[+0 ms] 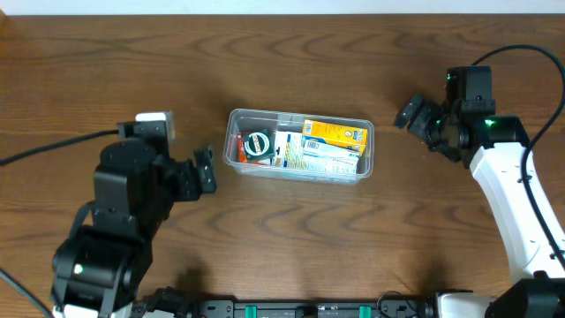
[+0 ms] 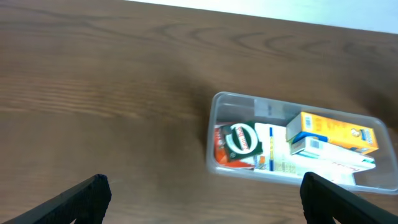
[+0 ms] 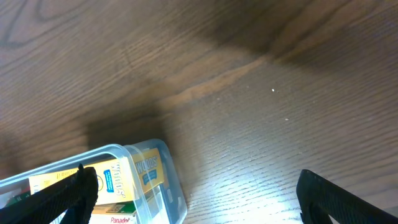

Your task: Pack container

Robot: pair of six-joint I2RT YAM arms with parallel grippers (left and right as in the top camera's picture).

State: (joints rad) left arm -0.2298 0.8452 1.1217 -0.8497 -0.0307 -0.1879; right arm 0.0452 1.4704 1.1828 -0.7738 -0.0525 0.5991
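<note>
The clear plastic container sits at the table's middle, holding a yellow box, white printed boxes and a green-and-red pack. It also shows in the left wrist view and the right wrist view. My left gripper is open and empty, just left of the container. My right gripper is open and empty, off the container's right end.
The brown wooden table runs all round the container. A pale strip runs along the table's far edge. The left arm's black body fills the lower left, and the right arm's white link the right side.
</note>
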